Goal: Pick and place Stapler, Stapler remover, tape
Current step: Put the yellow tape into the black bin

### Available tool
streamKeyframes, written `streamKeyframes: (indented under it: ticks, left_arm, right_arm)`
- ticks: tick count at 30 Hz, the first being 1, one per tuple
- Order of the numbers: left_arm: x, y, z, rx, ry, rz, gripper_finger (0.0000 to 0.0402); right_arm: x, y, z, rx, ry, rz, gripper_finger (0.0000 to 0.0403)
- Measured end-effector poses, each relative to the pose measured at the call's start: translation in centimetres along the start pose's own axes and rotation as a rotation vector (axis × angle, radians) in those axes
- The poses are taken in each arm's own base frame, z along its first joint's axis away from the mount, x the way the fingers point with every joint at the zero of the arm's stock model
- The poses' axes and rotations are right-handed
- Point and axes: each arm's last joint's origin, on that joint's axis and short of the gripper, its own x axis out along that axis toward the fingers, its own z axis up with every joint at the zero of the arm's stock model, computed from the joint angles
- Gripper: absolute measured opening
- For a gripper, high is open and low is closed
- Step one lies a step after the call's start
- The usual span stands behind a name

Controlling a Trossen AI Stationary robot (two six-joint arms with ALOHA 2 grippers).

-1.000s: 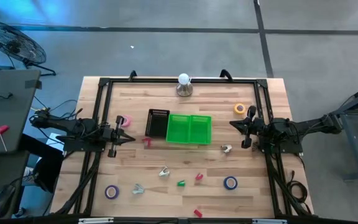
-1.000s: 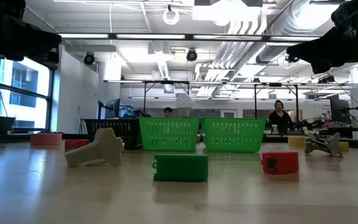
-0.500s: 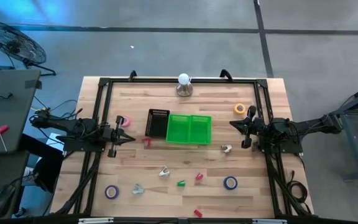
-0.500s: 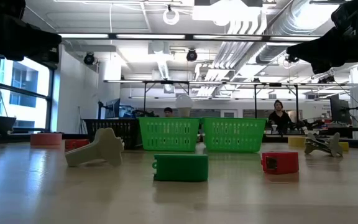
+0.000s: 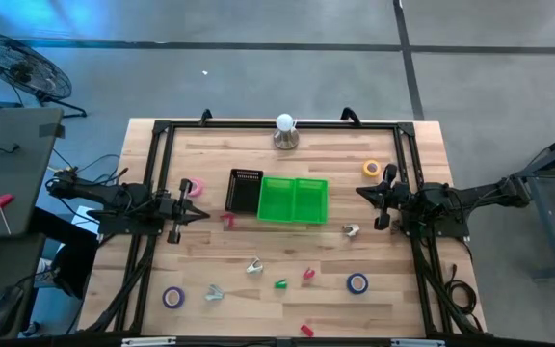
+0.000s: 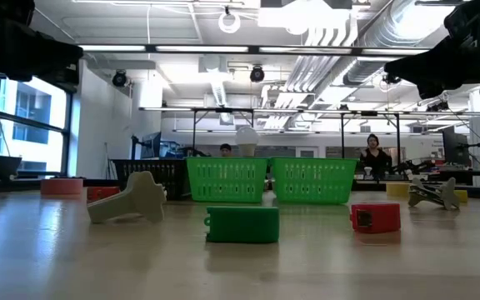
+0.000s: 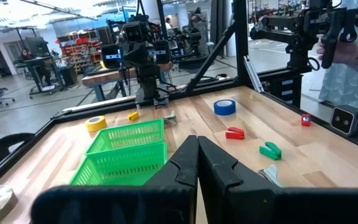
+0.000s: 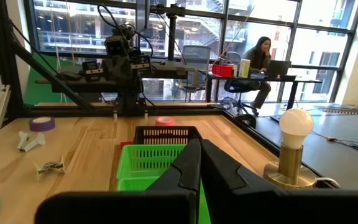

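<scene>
Looking straight down: green basket (image 5: 293, 200) sits mid-table, a black basket (image 5: 244, 191) touching its left side. Left gripper (image 5: 203, 215) waits left of the black basket, fingers together, holding nothing. Right gripper (image 5: 362, 191) waits right of the green basket, fingers together, empty too. Pink tape (image 5: 194, 187) lies left of the black basket, just beside the left gripper. Yellow tape (image 5: 372, 169) lies right of the green basket, toward the far edge. Purple tape (image 5: 172, 297) and blue tape (image 5: 356, 283) lie near the front edge, well apart from the baskets. Lamp (image 5: 285, 131) stands behind the green basket.

Low view: green basket (image 6: 262, 180) in the middle distance; a green block (image 6: 242, 224) and a red block (image 6: 375, 217) lie nearer the camera, in front of it.

Left wrist view: fingers (image 7: 183, 168) pressed together; green basket (image 7: 123, 155) just beyond them, yellow tape (image 7: 96, 123) and blue tape (image 7: 224, 107) beyond it.

Right wrist view: fingers (image 8: 189, 167) closed together; green basket (image 8: 148, 163) ahead, black basket (image 8: 165, 134) behind it, pink tape (image 8: 164, 121) past that, purple tape (image 8: 41, 124) off to the side.
</scene>
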Motion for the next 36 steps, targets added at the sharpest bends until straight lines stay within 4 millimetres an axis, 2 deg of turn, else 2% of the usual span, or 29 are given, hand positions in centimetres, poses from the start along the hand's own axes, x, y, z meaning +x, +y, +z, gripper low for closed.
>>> streamKeyframes:
  ticks: [7,12,16,19,28,32,36]
  left_arm:
    - [0.0,0.0,0.0,-0.087,0.004,-0.012,0.0000]
    - [0.0,0.0,0.0,-0.093,0.006,-0.008,0.0000]
    - [0.0,0.0,0.0,-0.094,0.006,0.006,0.0000]
    - [0.0,0.0,0.0,-0.093,0.006,0.008,0.0000]
    - [0.0,0.1,0.0,-0.012,0.005,0.037,0.0000]
    - [0.0,0.3,0.0,-0.009,0.005,0.091,0.0000]
    - [0.0,0.3,0.1,-0.011,0.000,0.111,0.0000]
  right_arm:
    - [0.0,0.2,0.0,0.151,-0.001,0.059,0.0002]
    - [0.0,0.2,0.1,0.145,-0.004,0.057,0.0003]
    - [0.0,-0.1,0.1,0.100,-0.005,-0.018,0.0013]
    - [0.0,-0.1,0.2,0.043,-0.006,-0.042,0.0038]
    - [-0.1,-0.5,0.7,-0.070,-0.027,-0.168,0.0156]
    - [-0.1,-0.8,0.9,-0.106,-0.033,-0.241,0.0182]
    - [-0.2,-1.0,1.4,-0.131,-0.064,-0.313,0.0188]
